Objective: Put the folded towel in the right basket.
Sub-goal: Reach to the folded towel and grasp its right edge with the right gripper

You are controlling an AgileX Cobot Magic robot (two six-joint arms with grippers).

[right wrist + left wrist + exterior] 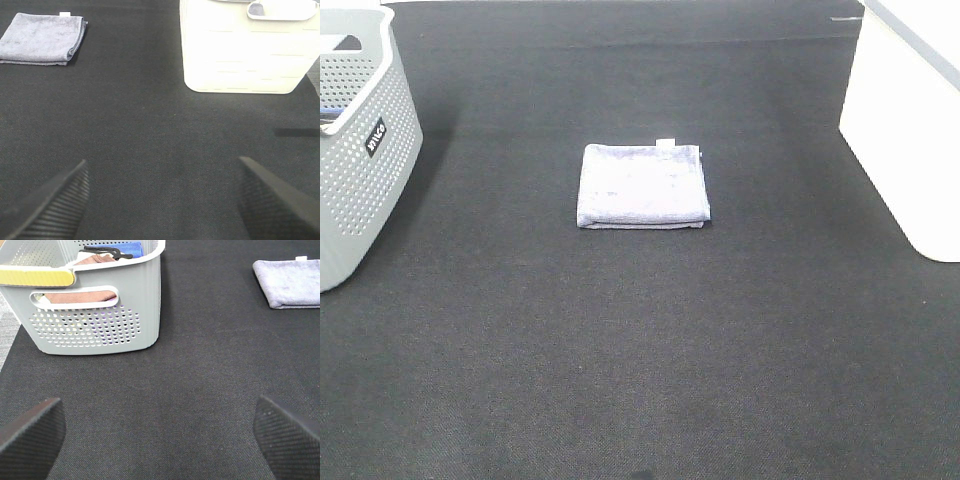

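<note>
**Folded towel** (642,187): pale lavender-grey plush, roughly square. It lies flat near the middle of the dark counter (640,360), with a small white tag (665,144) at its far edge. Nothing touches it, and it sits well apart from both containers.

**Right basket** (905,130): a plain white, smooth-sided bin at the right edge of the high view, only partly in frame. No view shows much of its inside.

**Grey perforated basket** (360,150): stands at the left edge with a black label (375,137) on its wall. The left wrist view shows brownish cloth (82,296) and a blue piece (127,248) inside. It is not the target.

**Left pincer** (159,435): spread wide with nothing between its tips. It hangs over bare counter near the grey basket, with the towel well off to one side.

**Right pincer** (162,200): partly open and empty, over bare counter. The towel and the white bin both lie ahead of it, and it touches neither.

Neither arm shows in the high view.

**Status**: as judged from these views, no step of the task is done.
- The towel is ungrasped and not yet in the bin.
- Left to do: reach the towel, close on it, lift it, carry it over the white rim, and let go.
- The right arm looks the better placed, since the bin stands on its side.
</note>
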